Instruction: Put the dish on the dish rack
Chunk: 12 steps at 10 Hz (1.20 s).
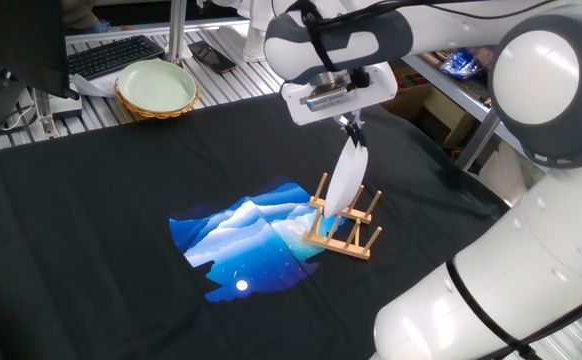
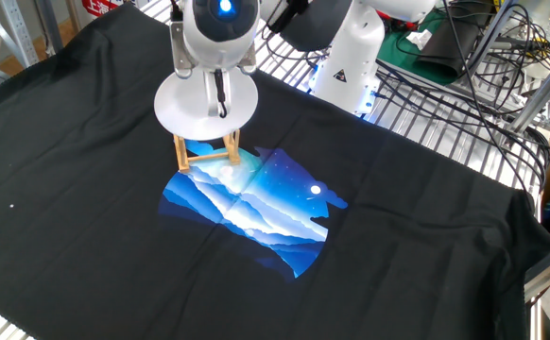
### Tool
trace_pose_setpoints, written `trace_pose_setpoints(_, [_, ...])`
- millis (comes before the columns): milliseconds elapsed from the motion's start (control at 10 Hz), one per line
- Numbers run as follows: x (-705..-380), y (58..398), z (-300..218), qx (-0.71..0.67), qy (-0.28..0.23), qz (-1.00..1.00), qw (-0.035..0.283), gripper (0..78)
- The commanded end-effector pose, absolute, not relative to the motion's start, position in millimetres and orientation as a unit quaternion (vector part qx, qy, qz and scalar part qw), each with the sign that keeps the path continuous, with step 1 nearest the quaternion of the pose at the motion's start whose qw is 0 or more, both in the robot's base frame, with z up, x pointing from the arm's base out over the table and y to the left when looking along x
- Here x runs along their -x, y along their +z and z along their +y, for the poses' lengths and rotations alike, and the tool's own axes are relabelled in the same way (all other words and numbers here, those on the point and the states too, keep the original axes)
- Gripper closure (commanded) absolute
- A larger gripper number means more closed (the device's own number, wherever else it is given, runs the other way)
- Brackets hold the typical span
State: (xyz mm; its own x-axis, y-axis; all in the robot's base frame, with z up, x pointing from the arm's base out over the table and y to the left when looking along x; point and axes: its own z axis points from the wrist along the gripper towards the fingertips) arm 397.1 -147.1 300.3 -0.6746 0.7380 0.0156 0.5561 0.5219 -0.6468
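While the tool (image 1: pixel 351 128) pinches the top rim of the dish (image 1: pixel 346 178), the plate stands on edge between the pegs of the dish rack (image 1: pixel 346 225) on the bench (image 1: pixel 121 200). Placement looks nearly finished; next comes letting go, then a straight lift clear.

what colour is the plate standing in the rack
Plain white, glossy. The plate shows best face-on in the other fixed view, above the wooden rack.

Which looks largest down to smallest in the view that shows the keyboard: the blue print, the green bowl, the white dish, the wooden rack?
1. Blue print.
2. Green bowl, though it sits farther from the camera.
3. White dish and wooden rack: too alike to rank, since the dish is seen nearly edge-on.
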Motion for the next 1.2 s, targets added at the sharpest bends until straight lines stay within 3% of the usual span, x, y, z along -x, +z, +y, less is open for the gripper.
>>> trace_pose_setpoints(100, [-398,297,-143,0.377,0.322,-0.857,0.140,76.4])
trace_pose_setpoints(1200, [-400,266,-138,0.377,0.329,-0.856,0.125,76.4])
